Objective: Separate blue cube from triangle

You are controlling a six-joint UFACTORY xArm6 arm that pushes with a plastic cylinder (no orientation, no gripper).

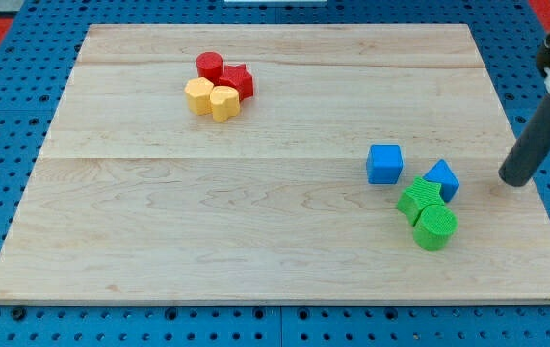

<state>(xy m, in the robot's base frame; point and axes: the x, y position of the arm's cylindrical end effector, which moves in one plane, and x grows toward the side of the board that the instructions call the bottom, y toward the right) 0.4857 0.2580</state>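
The blue cube (384, 163) sits on the wooden board at the view's right of centre. A blue triangle (442, 178) lies just to its right, a small gap between them. The triangle touches a green star-like block (418, 199), and a green cylinder (435, 227) sits below that. My tip (516, 180) rests on the board to the right of the blue triangle, apart from it, near the board's right edge. The dark rod rises toward the view's top right.
A cluster at the view's top left of centre holds a red cylinder (209, 66), a red star-like block (237, 81), a yellow hexagon-like block (198, 95) and a yellow heart-like block (223, 102). The wooden board (159, 222) lies on a blue pegboard.
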